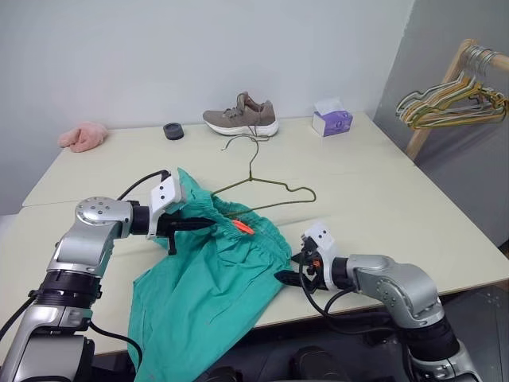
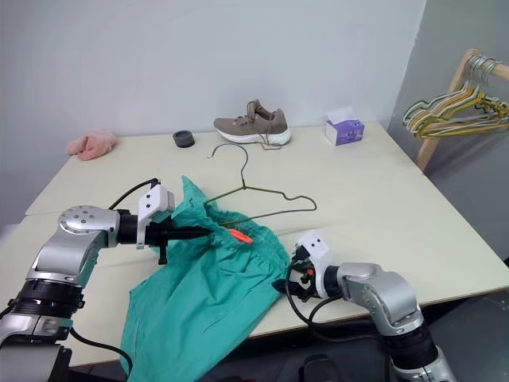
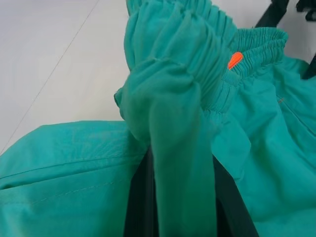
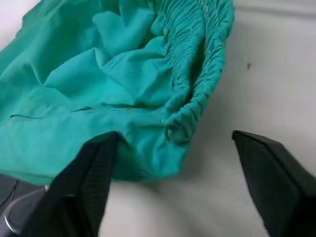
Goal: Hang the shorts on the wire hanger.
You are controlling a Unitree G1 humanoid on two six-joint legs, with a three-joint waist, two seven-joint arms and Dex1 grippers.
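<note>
- A broad cream-white table (image 1: 374,199) stands against a pale grey wall; at its far right a wooden rack (image 1: 437,99) carries a bunch of yellow-green coloured hangers (image 1: 449,107).
- Along the table's far edge lie a pink cloth (image 1: 83,136), a small black round object (image 1: 173,131), a taupe sneaker with a white sole (image 1: 242,116) and a purple tissue box (image 1: 332,119).
- The teal-green soft fabric shorts (image 1: 211,278) sit at the near edge — waistband bunched up, the legs spilling over the table's front. A small orange-red tag (image 1: 243,227) shows on the waistband.
- The thin olive-grey wire hanger (image 1: 266,185) is tilted up off the table, its hook raised, its left end inside the waistband.
- The left gripper (image 1: 203,224) is clamped on a fold of the waistband.
- The right gripper (image 4: 173,168) has its black fingers (image 4: 94,173) spread wide at the shorts' right edge — holding nothing.
</note>
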